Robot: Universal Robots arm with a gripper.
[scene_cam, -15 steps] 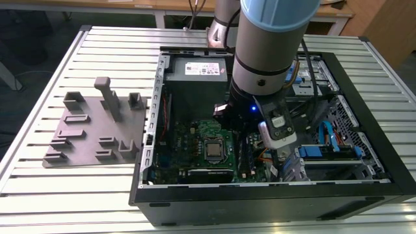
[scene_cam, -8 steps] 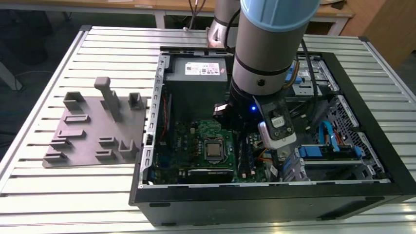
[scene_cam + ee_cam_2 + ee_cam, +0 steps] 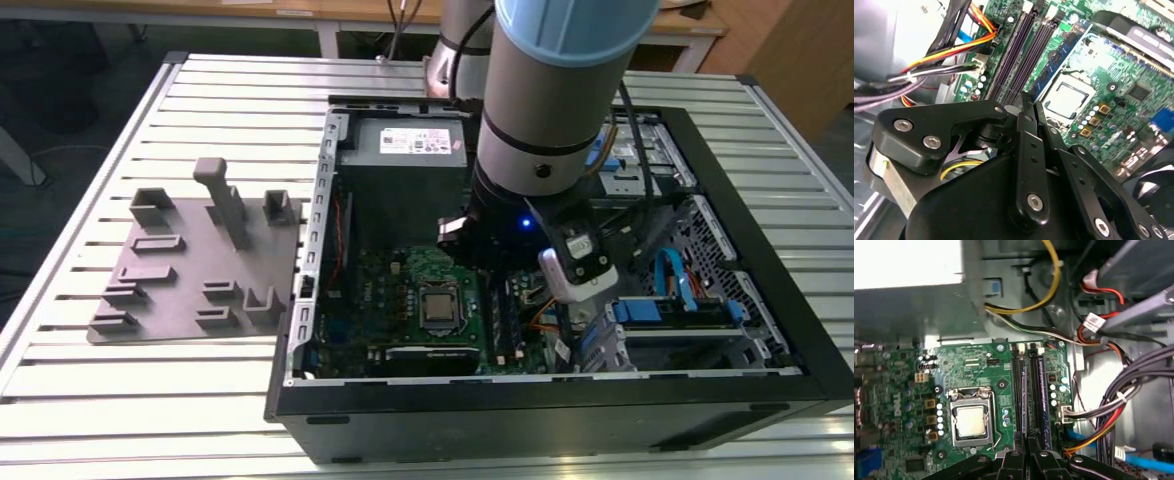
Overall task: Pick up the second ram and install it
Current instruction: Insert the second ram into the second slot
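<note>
hand [image 3: 1029, 102] inside PC case [image 3: 747, 400], over memory slots [image 3: 1029, 390], fingers together | second ram: can't tell if clamped or seated, likely at slots | risk: tilted push jams stick, snags cables [image 3: 1114, 405]

gripper [image 3: 1026, 107]: matt black metal, seemingly | motherboard [image 3: 979, 375]: glossy green | table [image 3: 160, 400]: ribbed bare metal
</note>
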